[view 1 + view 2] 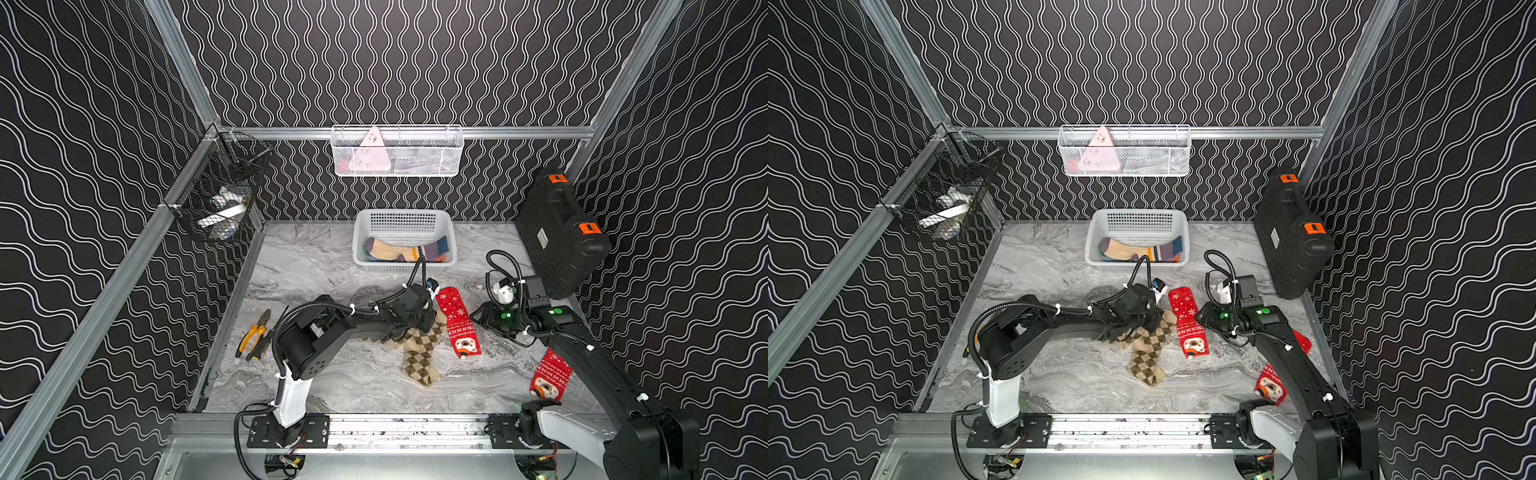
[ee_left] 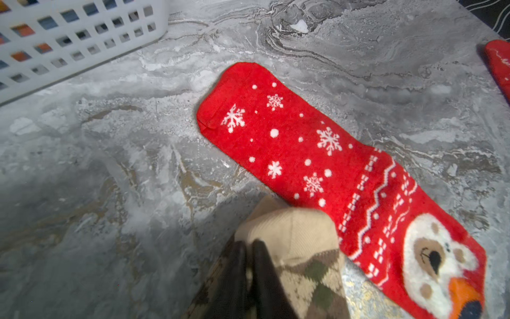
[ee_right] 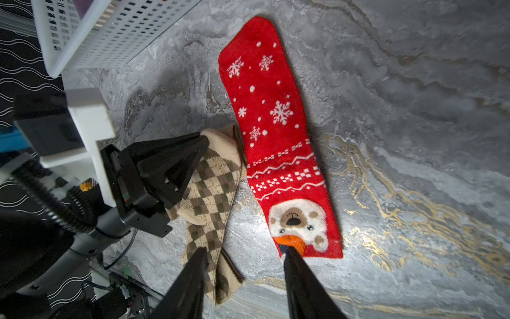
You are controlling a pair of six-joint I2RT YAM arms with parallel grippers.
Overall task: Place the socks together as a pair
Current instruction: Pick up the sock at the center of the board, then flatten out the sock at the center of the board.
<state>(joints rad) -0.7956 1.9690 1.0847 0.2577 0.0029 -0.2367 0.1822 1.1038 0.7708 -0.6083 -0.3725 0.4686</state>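
My left gripper [image 2: 249, 248] is shut on the cream end of a tan-brown argyle sock [image 2: 298, 243] at mid-table. In both top views the argyle socks [image 1: 419, 357] [image 1: 1146, 357] lie crossed under that gripper [image 1: 419, 324]. Right beside them a red Christmas sock [image 1: 459, 322] [image 3: 276, 124] lies flat, bear face toward the front. My right gripper [image 3: 245, 252] hovers open over the table, its tips at the red sock's right side. A second red sock [image 1: 548, 376] lies at the front right, partly under my right arm.
A white basket [image 1: 405, 216] at the back holds a striped sock [image 1: 399, 251]. A black case [image 1: 557, 232] leans at the right wall. Pliers [image 1: 253, 334] lie by the left edge. Wire baskets hang on the back wall [image 1: 397, 151] and left rail [image 1: 220, 195].
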